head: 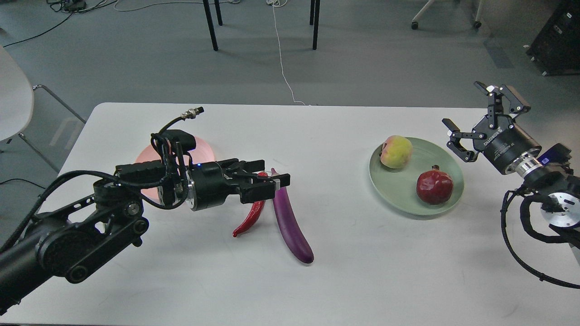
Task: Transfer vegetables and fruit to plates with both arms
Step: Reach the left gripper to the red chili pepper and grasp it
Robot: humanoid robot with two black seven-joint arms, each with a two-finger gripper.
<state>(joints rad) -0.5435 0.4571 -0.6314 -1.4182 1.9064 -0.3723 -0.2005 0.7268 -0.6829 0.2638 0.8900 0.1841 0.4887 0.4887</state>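
Note:
The purple eggplant (290, 224) and the red chili (247, 221) lie side by side at the table's middle. My left gripper (276, 173) reaches in from the left, low over their top ends, jaws apart with the chili's top showing between them. It holds nothing. The pink plate (205, 151) is mostly hidden behind the left arm. The mint green plate (398, 192) at the right holds the peach (396, 151) and the pomegranate (434, 186). My right gripper (461, 103) is open and empty, raised just right of the green plate.
The white table (362, 280) has bare surface in front and between the eggplant and the green plate. Its right edge lies close to my right arm (539, 176). Chair legs (210, 27) and a cable lie on the floor behind.

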